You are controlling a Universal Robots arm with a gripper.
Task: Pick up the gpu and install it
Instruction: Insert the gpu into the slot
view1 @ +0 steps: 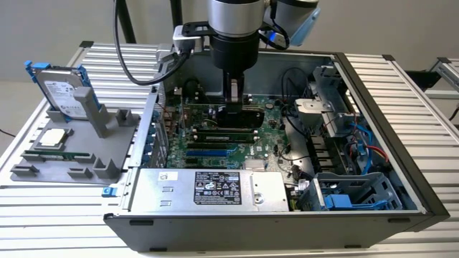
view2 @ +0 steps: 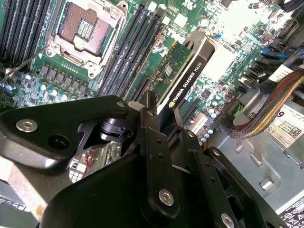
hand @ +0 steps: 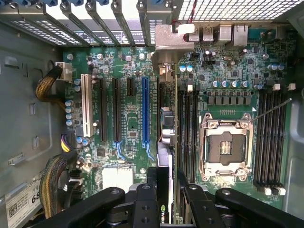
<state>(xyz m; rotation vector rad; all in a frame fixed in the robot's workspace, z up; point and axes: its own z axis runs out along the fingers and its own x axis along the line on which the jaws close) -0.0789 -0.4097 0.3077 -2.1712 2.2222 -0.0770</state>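
- Ribbed aluminium bench, open PC case lying on it.
- Exterior view's left: grey fixture tray holding hard drive, CPU, memory stick.
- Centre: gripper down inside case, fingers clamped on gpu, card edge-on over motherboard, beside blue slot.
- Step, judged: insertion. Needs edge aligned to slot, bracket at rear opening, straight push.
- Exterior view's right: drive cage, cables.

An open computer case sits on a slatted worktop, its motherboard exposed. Beside it, a grey holder carries 1 hard drive upright and 1 memory stick.
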